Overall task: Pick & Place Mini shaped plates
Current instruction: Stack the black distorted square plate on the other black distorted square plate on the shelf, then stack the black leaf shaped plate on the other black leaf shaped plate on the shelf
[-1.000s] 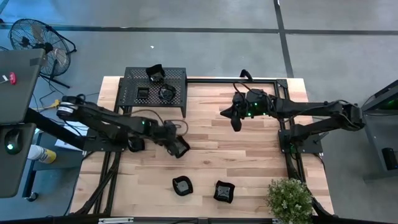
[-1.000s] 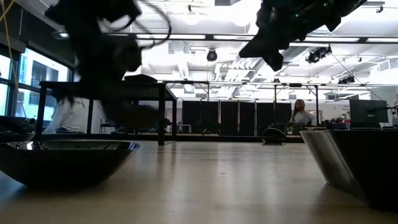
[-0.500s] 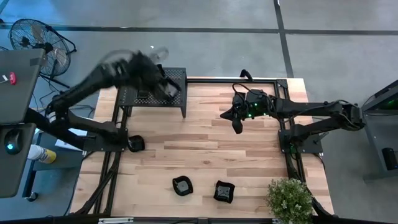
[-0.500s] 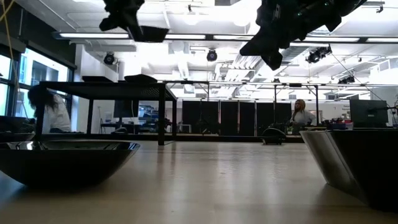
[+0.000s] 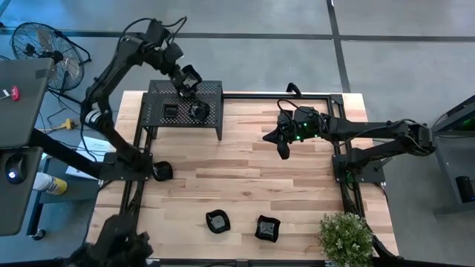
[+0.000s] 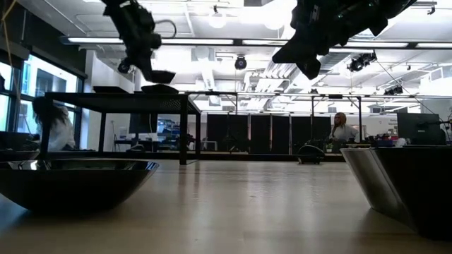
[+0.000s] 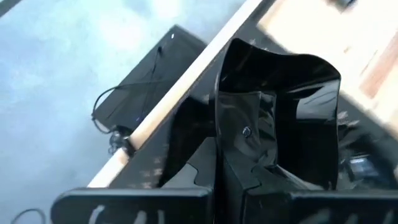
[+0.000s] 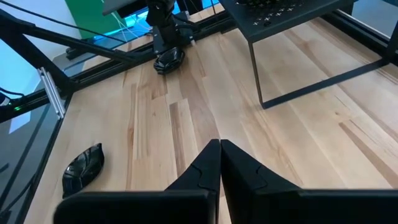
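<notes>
Left end effector [image 5: 187, 78] risen over rack [image 5: 211, 111], clamped on plate [image 7: 277, 118]; right end effector [image 5: 282, 149] together.

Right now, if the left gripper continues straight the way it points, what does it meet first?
Probably the black rack. The left gripper, shut on a mini plate, hangs just above the rack's top, so the plate would likely touch first; depth is unclear.

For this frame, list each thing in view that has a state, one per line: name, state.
left gripper: shut on a mini plate, above the rack.
right gripper: shut, empty, hovering over the table.
two plates on rack: resting.
plates on table: lying loose near the front edge.
</notes>
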